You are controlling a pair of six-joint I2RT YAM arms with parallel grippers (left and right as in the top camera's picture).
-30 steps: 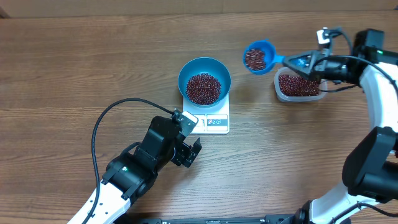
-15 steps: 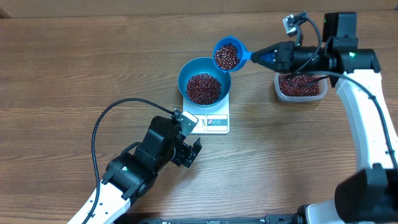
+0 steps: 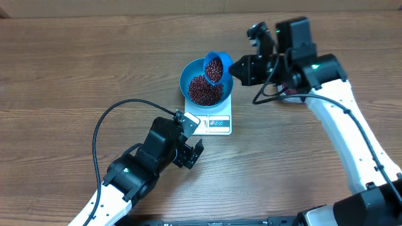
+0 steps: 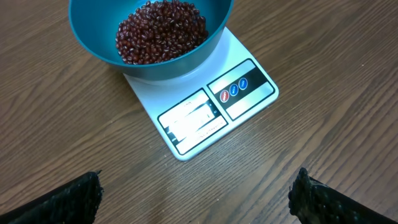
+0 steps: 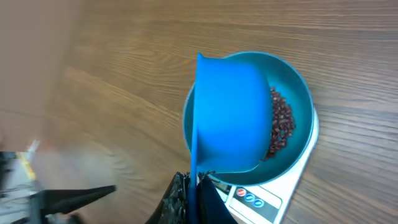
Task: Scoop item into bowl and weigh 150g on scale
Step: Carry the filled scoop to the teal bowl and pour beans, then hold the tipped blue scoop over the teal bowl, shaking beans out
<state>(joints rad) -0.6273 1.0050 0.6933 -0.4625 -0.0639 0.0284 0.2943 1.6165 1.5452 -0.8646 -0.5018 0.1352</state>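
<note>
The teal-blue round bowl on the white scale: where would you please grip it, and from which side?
Pinch the rim of the teal-blue round bowl on its near-left edge, coming down, one finger inside the wall. It looks too wide to span, the small blue plastic scoop is tilted over the far-right rim, and the heaped dark red-brown beans leave that wall bare.

Left arm (image 3: 103,201): white shell on the long link, black boxy wrist housing with a small green light, pale plate (image 3: 188,121) at its front; thin black cable (image 3: 132,101) looped off its side. Left gripper (image 4: 196,202): two black fingers (image 4: 320,199) with a pebbled surface. Right arm (image 3: 342,122): same white links, black joints and wrist block, green light, loose black wires (image 3: 269,88) alongside.
</note>
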